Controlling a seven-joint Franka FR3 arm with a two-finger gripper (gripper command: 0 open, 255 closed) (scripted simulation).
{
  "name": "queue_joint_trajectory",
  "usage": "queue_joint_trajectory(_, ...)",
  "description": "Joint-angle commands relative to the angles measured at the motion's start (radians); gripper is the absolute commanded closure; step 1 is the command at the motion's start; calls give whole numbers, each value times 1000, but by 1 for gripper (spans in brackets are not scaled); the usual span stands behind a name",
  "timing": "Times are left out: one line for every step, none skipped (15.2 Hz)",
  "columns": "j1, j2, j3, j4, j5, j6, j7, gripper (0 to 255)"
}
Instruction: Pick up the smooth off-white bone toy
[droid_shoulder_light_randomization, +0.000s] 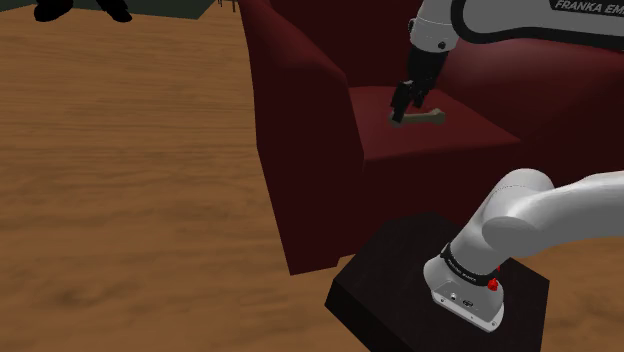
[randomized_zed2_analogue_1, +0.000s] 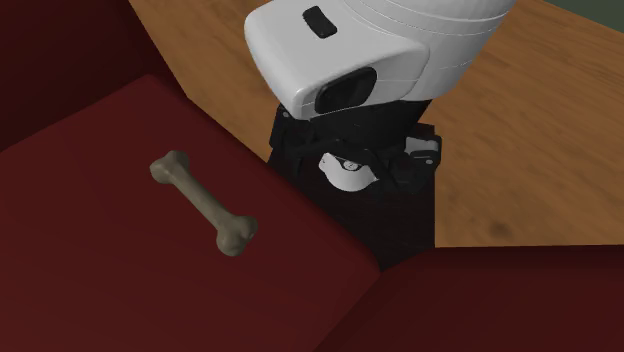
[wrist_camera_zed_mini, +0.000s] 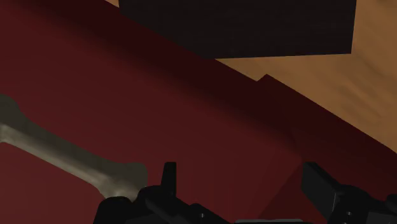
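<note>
On the left of the shoulder view lies bare wooden floor (droid_shoulder_light_randomization: 120, 180); right of it stands a dark red armchair (droid_shoulder_light_randomization: 300, 150), and the bone toy (droid_shoulder_light_randomization: 426, 117) rests flat on its seat cushion (droid_shoulder_light_randomization: 460, 140) in the frame's upper right. The gripper (droid_shoulder_light_randomization: 400, 113) hangs at the toy's left knob, and the pale shaft runs on from it toward the right, almost level across the frame. In the second exterior view the bone toy (randomized_zed2_analogue_1: 203, 203) slants from upper left to lower right on the cushion (randomized_zed2_analogue_1: 90, 290).

In the wrist view the gripper (wrist_camera_zed_mini: 242, 173) is spread wide and holds nothing: only red cushion shows between its fingers (wrist_camera_zed_mini: 168, 178). The bone toy (wrist_camera_zed_mini: 70, 156) lies wholly outside one finger, its nearer knob just beside that finger, with the shaft leading away from the gap.

The toy's long axis seems to run roughly along the line joining the two fingers, not across it. So the grasp probably calls for a sideways shift over the shaft and a turn of the wrist before descending.
</note>
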Motion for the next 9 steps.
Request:
queue_joint_trajectory(0, 0, 0, 0, 0, 0, 0, 0)
queue_joint_trajectory(14, -27, -39, -23, -19, 5, -86, 0)
queue_joint_trajectory(29, -51, -80, -42, -41, 9, -171, 0)
queue_joint_trajectory(42, -71, -122, -58, -64, 14, -257, 0)
queue_joint_trajectory(56, -87, -165, -70, -88, 19, -342, 0)
queue_joint_trajectory(69, -99, -209, -78, -112, 25, -429, 0)
queue_joint_trajectory(83, -107, -254, -82, -137, 30, -514, 0)
queue_joint_trajectory(98, -111, -300, -83, -161, 37, -600, 0)
queue_joint_trajectory(113, -110, -346, -79, -185, 43, -686, 0)
